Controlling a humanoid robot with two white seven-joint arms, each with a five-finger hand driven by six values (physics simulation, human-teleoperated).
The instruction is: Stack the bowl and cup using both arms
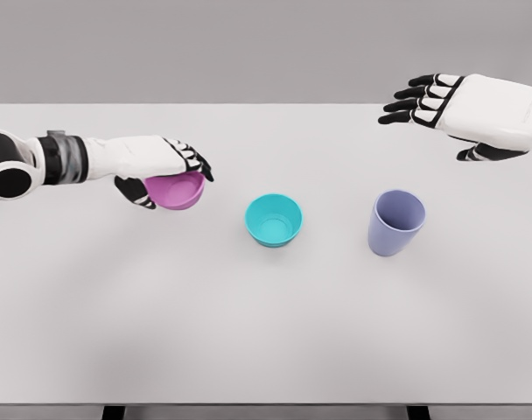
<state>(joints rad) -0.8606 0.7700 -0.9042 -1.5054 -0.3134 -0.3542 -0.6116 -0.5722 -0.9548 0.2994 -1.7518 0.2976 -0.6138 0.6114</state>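
A pink bowl [178, 192] sits left of centre, tilted slightly, with my left hand [168, 178] curled over its rim and thumb under its near side, grasping it. A teal bowl [274, 219] rests upright at the table's middle, apart from the pink one. To its right stands a lavender cup [395, 222], upright and open at the top. My right hand [423, 109] hovers above the far right of the table, well behind the cup, fingers spread and holding nothing.
The white table [266, 332] spans the whole view, its front edge along the bottom. A grey wall lies behind the far edge.
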